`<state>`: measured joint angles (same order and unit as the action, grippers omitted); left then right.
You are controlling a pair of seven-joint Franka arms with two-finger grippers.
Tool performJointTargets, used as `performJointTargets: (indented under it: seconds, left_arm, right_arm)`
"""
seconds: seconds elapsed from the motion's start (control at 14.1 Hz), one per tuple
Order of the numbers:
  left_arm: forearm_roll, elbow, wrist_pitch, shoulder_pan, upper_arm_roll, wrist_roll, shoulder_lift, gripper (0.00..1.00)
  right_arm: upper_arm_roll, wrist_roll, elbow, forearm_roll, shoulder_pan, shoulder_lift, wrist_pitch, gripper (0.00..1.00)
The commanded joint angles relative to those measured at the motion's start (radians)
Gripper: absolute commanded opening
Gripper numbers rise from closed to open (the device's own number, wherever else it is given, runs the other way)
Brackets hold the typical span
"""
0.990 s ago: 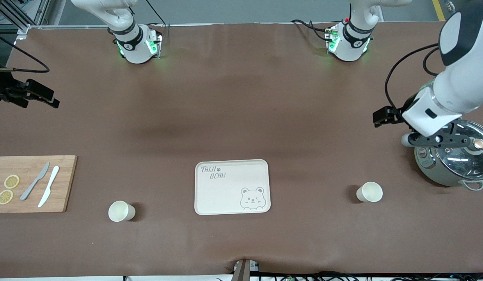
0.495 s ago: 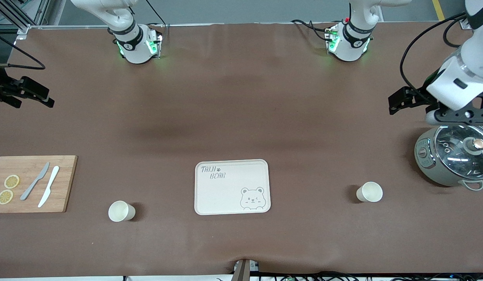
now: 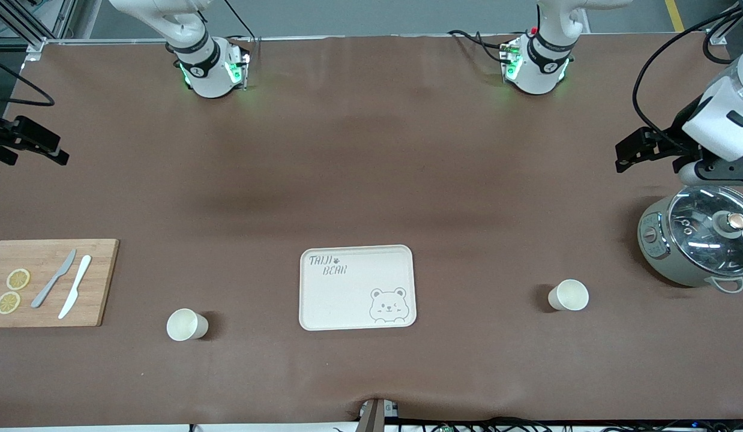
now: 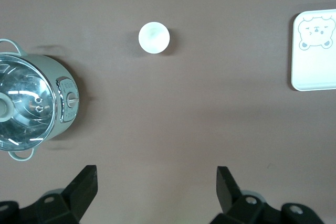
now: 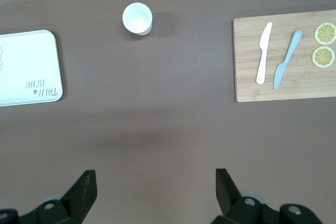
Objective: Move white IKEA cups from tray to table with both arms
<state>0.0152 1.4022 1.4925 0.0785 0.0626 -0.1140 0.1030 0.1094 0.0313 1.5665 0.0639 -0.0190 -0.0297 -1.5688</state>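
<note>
Two white cups stand upright on the brown table, one on each side of the tray. One cup [image 3: 187, 324] is toward the right arm's end and shows in the right wrist view [image 5: 137, 18]. The other cup [image 3: 568, 295] is toward the left arm's end and shows in the left wrist view [image 4: 154, 37]. My left gripper [image 3: 632, 157] is open and empty, high over bare table beside the pot [image 4: 156, 174]. My right gripper [image 3: 29, 151] is open and empty, high over bare table toward its own end [image 5: 156, 177].
A cream tray with a bear drawing [image 3: 357, 287] lies between the cups. A steel pot with a glass lid [image 3: 698, 243] stands at the left arm's end. A wooden board [image 3: 50, 282] with two knives and lemon slices lies at the right arm's end.
My left gripper has moved off the pot, toward the bases and its own end of the table. My right gripper has drifted toward its end. The cups have not moved.
</note>
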Motion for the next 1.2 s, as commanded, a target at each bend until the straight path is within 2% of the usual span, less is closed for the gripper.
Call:
performJointTargets:
  seconds: [0.0, 1.13]
  left_arm:
    - [0.009, 0.017, 0.011, -0.009, 0.006, 0.016, -0.020, 1.00]
    - [0.012, 0.015, 0.028, -0.023, 0.005, 0.070, -0.009, 1.00]
  right_arm:
    - [-0.010, 0.013, -0.014, -0.007, 0.022, 0.002, 0.001, 1.00]
    - [-0.011, 0.013, -0.010, -0.006, 0.017, 0.016, 0.004, 1.00]
